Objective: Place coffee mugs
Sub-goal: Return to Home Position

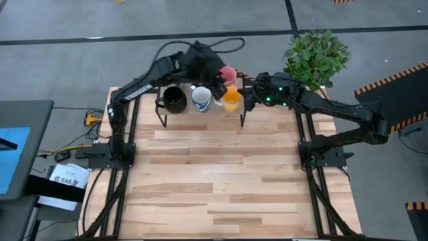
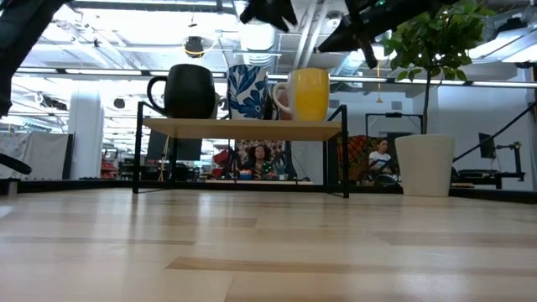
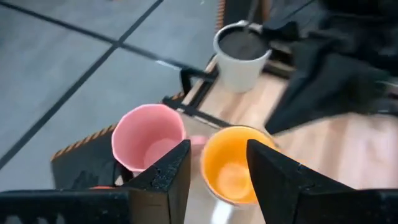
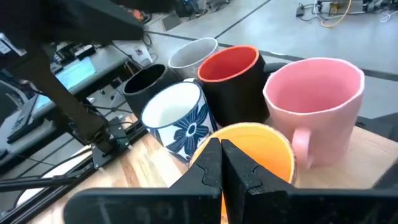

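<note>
Several mugs stand on a low wooden shelf (image 2: 243, 128) at the table's far edge: black (image 4: 146, 84), white with a blue pattern (image 4: 180, 118), yellow-orange (image 4: 255, 149), pink (image 4: 317, 106), red-orange (image 4: 233, 68) and grey (image 4: 193, 53). My left gripper (image 3: 217, 165) is open and empty, hovering above the pink mug (image 3: 148, 134) and the yellow-orange mug (image 3: 233, 168). My right gripper (image 4: 221, 158) is shut, just right of and above the yellow-orange mug (image 1: 232, 100). In the low view my right gripper (image 2: 357, 33) stands clear above the mugs.
A white pot (image 2: 424, 164) with a green plant (image 1: 315, 57) stands at the shelf's right, close to my right arm. The shelf's black legs (image 2: 345, 151) rest on the table. The near wooden table (image 1: 221, 181) lies in front of the shelf. People sit in the room behind.
</note>
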